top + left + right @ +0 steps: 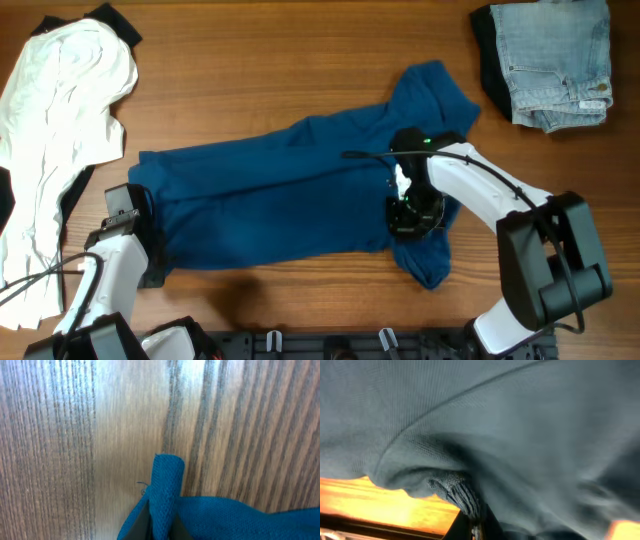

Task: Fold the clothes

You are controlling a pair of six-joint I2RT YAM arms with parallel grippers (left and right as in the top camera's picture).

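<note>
Blue shirt (pixel 270 200) between white garment (pixel 60 90) and jeans (pixel 555 60)

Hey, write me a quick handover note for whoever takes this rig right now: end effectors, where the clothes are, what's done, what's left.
Both grip the blue shirt: left end effector shut on its near left corner, right end effector shut on fabric at the sleeve end. The shirt lies spread across the table, fold unfinished. Done: jeans folded, far right. Left: finish the shirt, then the crumpled white garment, far left.
</note>
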